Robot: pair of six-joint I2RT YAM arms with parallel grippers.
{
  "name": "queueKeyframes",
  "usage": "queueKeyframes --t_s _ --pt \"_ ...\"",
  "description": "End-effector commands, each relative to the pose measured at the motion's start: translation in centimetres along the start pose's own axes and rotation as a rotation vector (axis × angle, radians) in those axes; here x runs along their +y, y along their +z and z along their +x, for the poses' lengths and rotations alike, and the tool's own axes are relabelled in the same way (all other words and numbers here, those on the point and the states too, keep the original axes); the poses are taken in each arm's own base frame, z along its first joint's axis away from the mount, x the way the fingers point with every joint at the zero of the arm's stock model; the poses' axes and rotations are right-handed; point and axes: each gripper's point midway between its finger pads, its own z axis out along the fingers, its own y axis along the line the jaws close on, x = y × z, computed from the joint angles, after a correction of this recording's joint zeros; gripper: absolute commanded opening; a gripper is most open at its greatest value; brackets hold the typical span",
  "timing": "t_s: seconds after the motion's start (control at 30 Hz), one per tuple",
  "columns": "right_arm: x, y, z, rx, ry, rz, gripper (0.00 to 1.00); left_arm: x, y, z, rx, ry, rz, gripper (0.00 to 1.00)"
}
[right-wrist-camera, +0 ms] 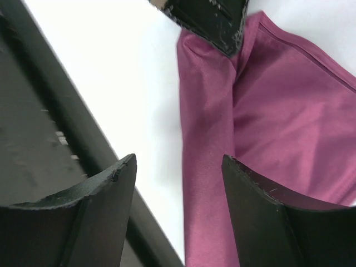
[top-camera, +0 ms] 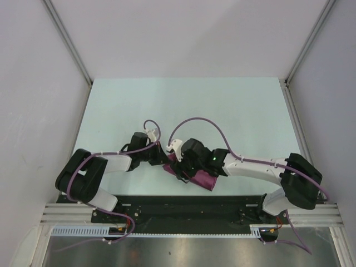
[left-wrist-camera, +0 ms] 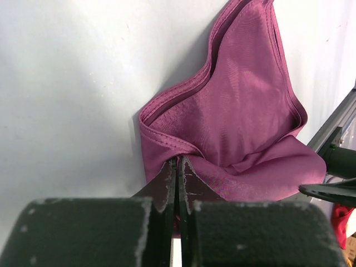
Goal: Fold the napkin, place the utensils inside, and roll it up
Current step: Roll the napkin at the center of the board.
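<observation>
Pinches a folded corner of the napkin point(left-wrist-camera: 239, 128) in the left gripper point(left-wrist-camera: 177, 164), jaws pressed together, with the rest of the cloth fanning out past the fingertips in loose, creased layers on the table point(left-wrist-camera: 67, 83). Holds the right gripper point(right-wrist-camera: 178, 161) wide apart and empty just above the napkin, one finger over the cloth's long edge, the other over the table's edge by the dark rail point(right-wrist-camera: 39, 111). Finds the napkin near the table's near edge, between both wrists, largely hidden under them from above.
</observation>
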Motion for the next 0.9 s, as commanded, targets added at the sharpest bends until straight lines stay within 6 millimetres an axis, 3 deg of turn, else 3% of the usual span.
queueKeyframes --t_s 0.0,0.23,0.63,0.87 --pt "-2.0 0.7 -0.3 -0.029 -0.089 0.201 0.68 1.0 0.5 0.2 0.022 0.002 -0.052 0.00" --pt "-1.1 2.1 0.7 0.002 -0.199 0.238 0.68 0.9 0.5 -0.1 0.025 0.006 -0.052 0.00" --pt "-2.4 4.7 3.9 0.112 -0.224 0.240 0.68 0.7 0.5 -0.2 0.029 0.011 -0.045 0.00" --pt "-3.3 5.3 5.0 0.151 -0.190 0.235 0.67 0.4 0.4 -0.4 0.026 0.023 -0.039 0.00"
